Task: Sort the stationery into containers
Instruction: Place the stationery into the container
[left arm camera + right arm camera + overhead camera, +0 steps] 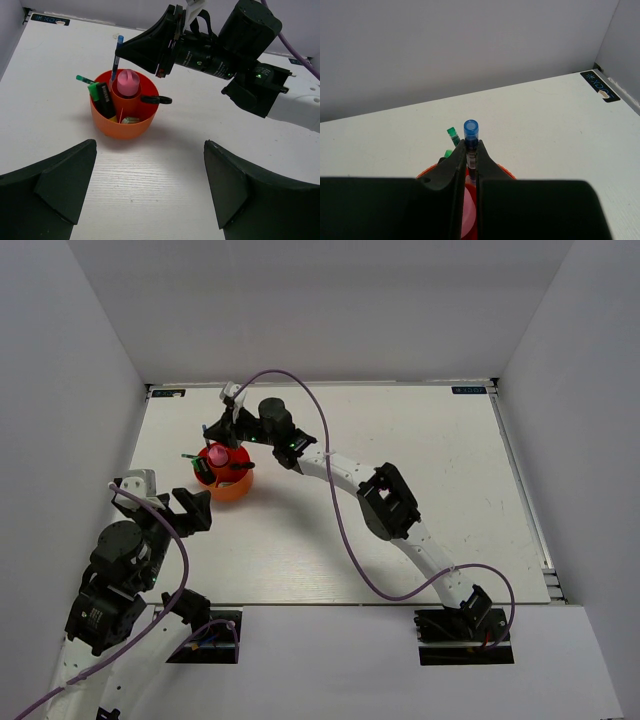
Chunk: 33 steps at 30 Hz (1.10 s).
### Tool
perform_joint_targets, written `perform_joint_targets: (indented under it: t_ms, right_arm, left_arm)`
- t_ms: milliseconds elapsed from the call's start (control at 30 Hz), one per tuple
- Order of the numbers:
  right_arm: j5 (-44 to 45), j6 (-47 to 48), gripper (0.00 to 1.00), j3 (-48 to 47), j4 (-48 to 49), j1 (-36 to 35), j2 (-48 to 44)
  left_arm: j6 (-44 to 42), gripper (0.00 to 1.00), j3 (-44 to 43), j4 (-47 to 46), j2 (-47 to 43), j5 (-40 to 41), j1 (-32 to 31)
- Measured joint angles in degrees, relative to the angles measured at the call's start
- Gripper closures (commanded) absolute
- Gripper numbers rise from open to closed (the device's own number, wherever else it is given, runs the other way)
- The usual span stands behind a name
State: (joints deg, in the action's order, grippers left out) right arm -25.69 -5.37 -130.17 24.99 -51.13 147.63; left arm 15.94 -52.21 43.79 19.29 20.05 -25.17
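The round red-orange organiser (236, 488) stands left of the table's middle. In it are a pink-capped glue stick (127, 82), a green-capped black highlighter (101, 96), a thin green-tipped pen (82, 79) and black scissors, one handle loop (158, 100) hanging over the rim. My right gripper (471, 146) is shut on an upright blue-capped pen (471, 131) directly over the organiser (506, 172); the pen's (116, 57) lower end dips inside the back rim. My left gripper (150, 145) is open and empty, just in front of the organiser (125, 125).
The right arm (390, 500) stretches diagonally across the table from its base at the near right. White walls close the table in at the back and on both sides. A black label (601, 86) marks the far right corner.
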Motion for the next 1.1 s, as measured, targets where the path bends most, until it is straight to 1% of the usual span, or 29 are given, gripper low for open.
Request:
perform_joint_targets:
  t_ms: [133,333,500,700,800,1000,1033,1100]
  right_arm:
    - [0.0,0.0,0.95,0.2,0.0,0.0,0.0]
    - [0.0,0.1,0.94,0.4,-0.2,0.0,0.0]
    - [0.0,0.2,0.9,0.8,-0.7,0.0,0.0]
    - [0.0,0.5,0.8,0.9,-0.9,0.0,0.0]
    - [0.0,0.6,0.7,1.3,-0.9,0.0,0.0]
    - [0.0,1.0,0.58,1.6,-1.1,0.0,0.0]
    - [0.0,1.0,0.53,1.6,-1.1,0.0,0.0]
    - [0.0,1.0,0.47,1.6,-1.1,0.0,0.0]
  left_arm:
    - [0.0,0.01,0.0,0.2,0.0,0.2,0.0]
    - [0.0,0.01,0.0,0.8,0.0,0.3,0.0]
    - [0.0,0.01,0.0,0.8,0.0,0.3,0.0]
    - [0.0,0.01,0.0,0.9,0.0,0.3,0.0]
    - [0.0,0.01,0.0,0.9,0.0,0.3,0.0]
    - [0.0,0.01,0.0,1.1,-0.1,0.3,0.0]
    - [0.0,0.01,0.0,1.2,-0.1,0.3,0.0]
    - [0.0,0.01,0.0,1.2,-0.1,0.3,0.0]
